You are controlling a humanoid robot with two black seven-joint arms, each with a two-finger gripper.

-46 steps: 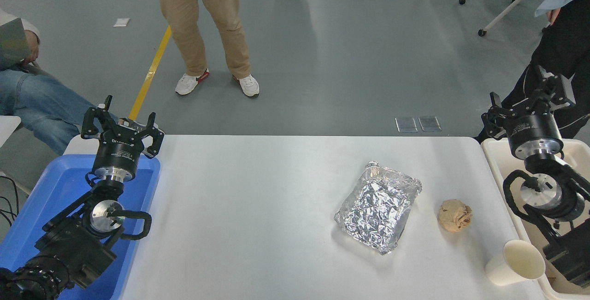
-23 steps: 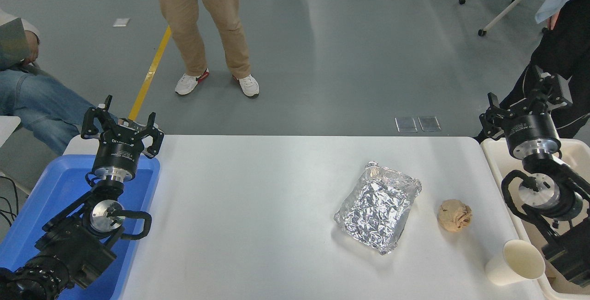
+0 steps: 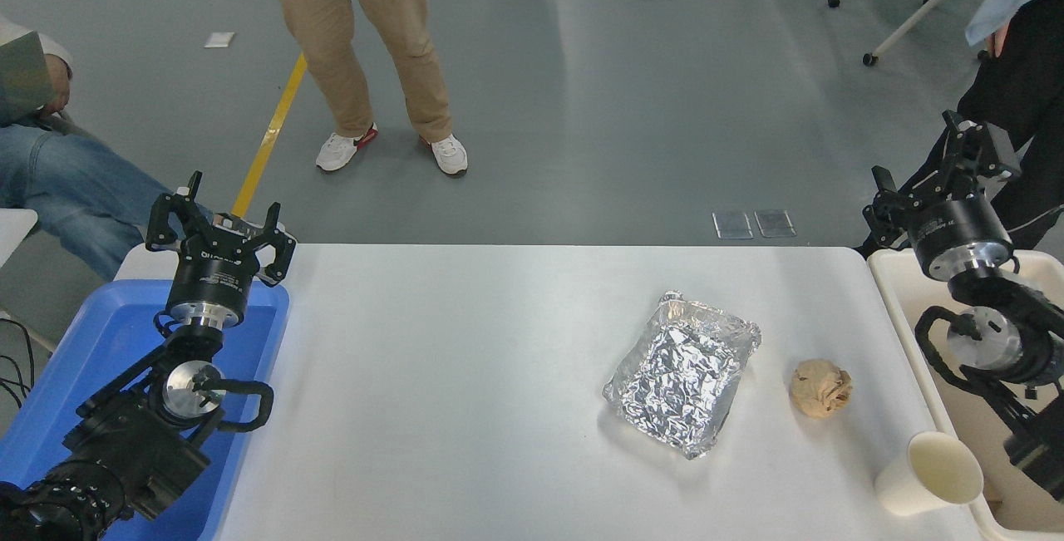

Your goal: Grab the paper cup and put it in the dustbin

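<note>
The cream-white paper cup (image 3: 928, 473) lies tilted on the white table (image 3: 465, 391) near its front right corner, mouth facing up and right. The beige dustbin (image 3: 902, 308) stands at the table's right edge, partly covered by my right arm. My right gripper (image 3: 935, 171) is open and empty, raised over the bin's far end, well behind and above the cup. My left gripper (image 3: 218, 221) is open and empty, parked over the blue tray at the left.
A crumpled foil sheet (image 3: 683, 371) and a tan paper ball (image 3: 820, 388) lie right of centre. A blue tray (image 3: 108, 341) sits at the left edge. People stand and sit beyond the far side and at both upper corners.
My right gripper has turned and shifted slightly over the dustbin. The cup, foil, paper ball and left arm have not moved.
</note>
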